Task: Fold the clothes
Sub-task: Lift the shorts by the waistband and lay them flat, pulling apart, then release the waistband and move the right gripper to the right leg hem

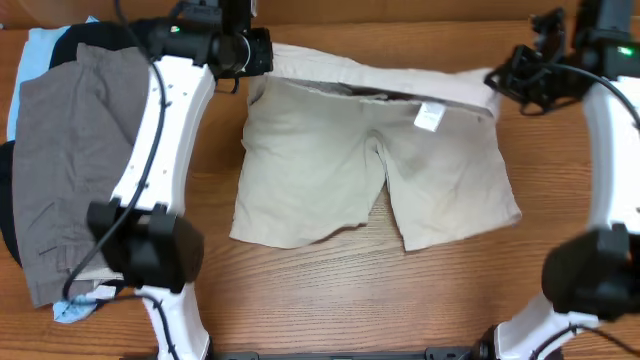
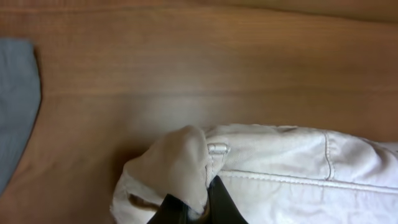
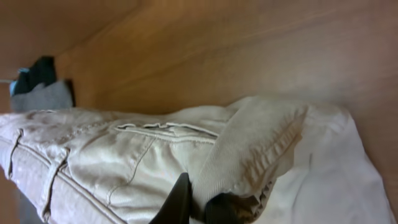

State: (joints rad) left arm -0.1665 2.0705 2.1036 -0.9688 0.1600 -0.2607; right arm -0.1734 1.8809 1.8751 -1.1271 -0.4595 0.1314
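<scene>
Beige shorts: one pair [image 1: 330, 170], held up by the waistband over the middle of the desk [image 1: 330, 300]. The waistband is along the far edge and the two legs point toward the near edge.
White label: one [image 1: 429, 118], inside the waistband, right of centre.
Waistband: lifted high above the desk and stretched between the two arms.
Left jaws: closed on the left end of the waistband. The left wrist view shows the dark fingertips [image 2: 219, 202] pinching a bunched corner of the beige cloth [image 2: 174, 162], just beside one belt loop [image 2: 217, 149].
Right jaws: closed on the right end of the waistband. The right wrist view shows the folded band [image 3: 261, 143] clamped between the two dark fingertips [image 3: 180, 199].
Pocket slit: one [image 3: 165, 129], seen from the right wrist, just beside the held fold.
Arms: two. The left arm [image 1: 165, 120] crosses over the pile, and the right arm [image 1: 610, 130] runs along the desk's right edge.
Side pile: on the left of the desk, apart from the beige shorts.
Gray shorts: one pair [image 1: 75, 160], on top of the pile.
Black garment: one [image 1: 65, 40], showing under the gray shorts.
Light-blue garment: seen at the far corner [image 1: 30, 60] and at the near edge of the pile, possibly one piece, though the overlap hides whether it is.
</scene>
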